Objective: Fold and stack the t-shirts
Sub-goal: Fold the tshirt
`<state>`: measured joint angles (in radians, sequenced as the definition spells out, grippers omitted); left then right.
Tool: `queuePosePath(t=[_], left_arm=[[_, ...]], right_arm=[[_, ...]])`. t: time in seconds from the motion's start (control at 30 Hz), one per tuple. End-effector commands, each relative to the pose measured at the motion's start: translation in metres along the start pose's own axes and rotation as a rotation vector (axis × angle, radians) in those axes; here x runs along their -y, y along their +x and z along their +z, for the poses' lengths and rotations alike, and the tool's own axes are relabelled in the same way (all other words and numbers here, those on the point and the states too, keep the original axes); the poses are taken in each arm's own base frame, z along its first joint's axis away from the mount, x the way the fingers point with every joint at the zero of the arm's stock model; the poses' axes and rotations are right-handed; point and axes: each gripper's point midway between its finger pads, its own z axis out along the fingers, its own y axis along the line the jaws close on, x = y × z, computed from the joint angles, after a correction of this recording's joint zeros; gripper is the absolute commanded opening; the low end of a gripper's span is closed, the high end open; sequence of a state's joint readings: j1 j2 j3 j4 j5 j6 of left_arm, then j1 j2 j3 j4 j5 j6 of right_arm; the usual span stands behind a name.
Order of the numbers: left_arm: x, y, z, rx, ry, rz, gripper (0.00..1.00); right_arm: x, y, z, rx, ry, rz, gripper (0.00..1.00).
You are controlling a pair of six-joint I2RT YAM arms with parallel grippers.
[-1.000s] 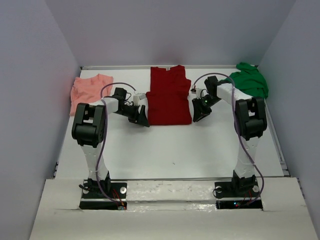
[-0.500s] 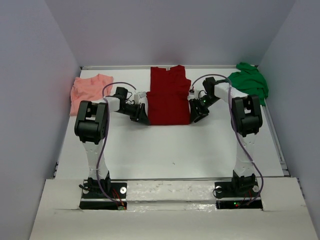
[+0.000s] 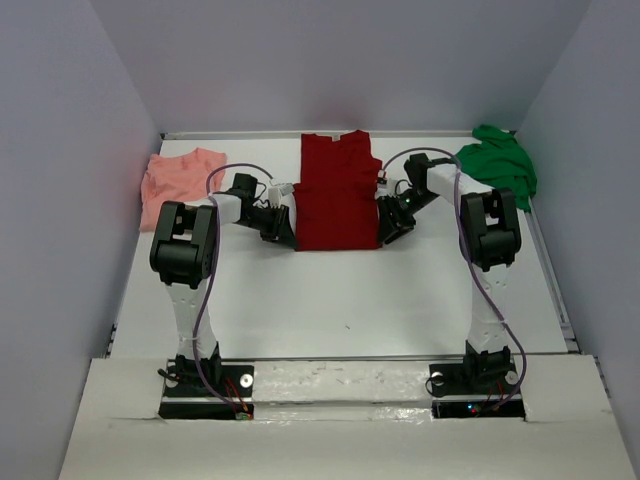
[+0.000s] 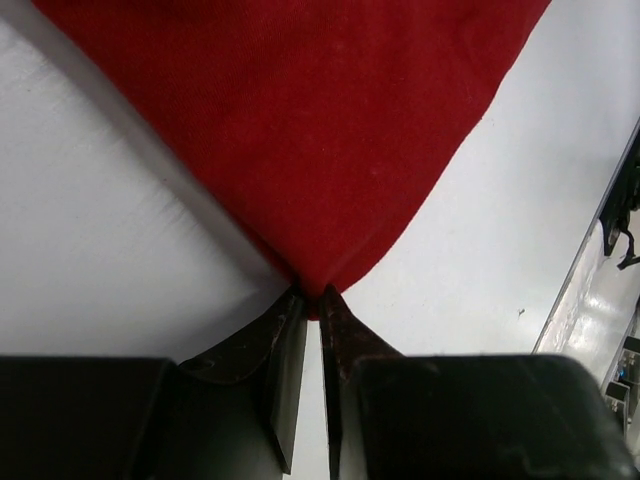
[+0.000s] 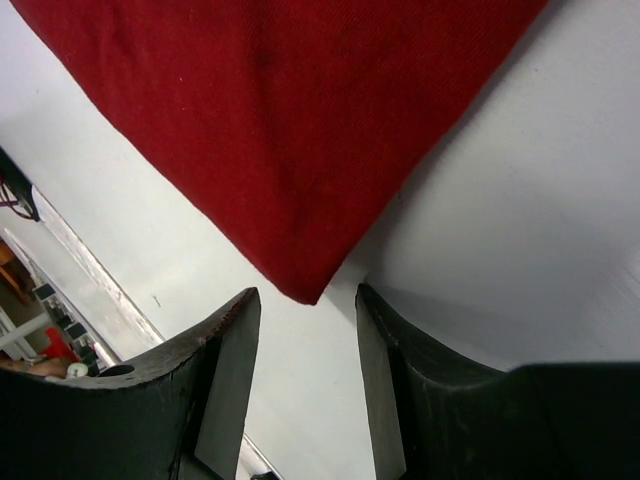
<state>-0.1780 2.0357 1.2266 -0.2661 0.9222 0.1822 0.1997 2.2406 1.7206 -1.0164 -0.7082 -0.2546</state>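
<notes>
The dark red t-shirt [image 3: 338,195] lies flat at the back middle of the table, collar toward the far wall. My left gripper [image 3: 287,233] is at its near left corner; in the left wrist view that gripper [image 4: 309,297] is shut on the tip of the red cloth [image 4: 300,120]. My right gripper [image 3: 386,230] is at the near right corner. In the right wrist view it [image 5: 307,295] stands open, the red corner [image 5: 280,130] reaching just between its fingertips without touching them. The salmon-pink t-shirt [image 3: 180,180] lies crumpled at the back left, the green t-shirt [image 3: 497,165] at the back right.
Grey walls close the table [image 3: 340,300] in at the back and on both sides. A raised white ledge [image 3: 340,385] with both arm bases runs along the near edge.
Both grippers have slid inward to the red shirt's near corners. The left jaws have closed on the left corner. The right jaws have opened wider around the right corner.
</notes>
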Motion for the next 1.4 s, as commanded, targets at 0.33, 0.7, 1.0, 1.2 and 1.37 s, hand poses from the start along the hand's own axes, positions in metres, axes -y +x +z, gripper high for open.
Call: queuePosePath(t=[0.33, 0.7, 1.0, 1.2, 1.37], left_arm=[[-0.005, -0.012, -0.005, 0.025, -0.077, 0.052, 0.22], [-0.004, -0.012, -0.006, 0.024, -0.078, 0.054, 0.09], [-0.002, -0.014, -0.008, 0.029, -0.08, 0.062, 0.06], [-0.002, -0.014, -0.011, 0.028, -0.092, 0.071, 0.02], [0.012, -0.015, -0.02, 0.024, -0.076, 0.095, 0.0]], right_arm=[[-0.017, 0.0, -0.004, 0.01, -0.067, -0.017, 0.43], [-0.028, 0.007, 0.01, -0.036, -0.089, -0.037, 0.41], [-0.03, 0.017, 0.013, -0.055, -0.088, -0.04, 0.16], [-0.029, 0.019, 0.009, -0.056, -0.061, -0.049, 0.0], [-0.033, 0.021, 0.0, -0.045, -0.04, -0.068, 0.0]])
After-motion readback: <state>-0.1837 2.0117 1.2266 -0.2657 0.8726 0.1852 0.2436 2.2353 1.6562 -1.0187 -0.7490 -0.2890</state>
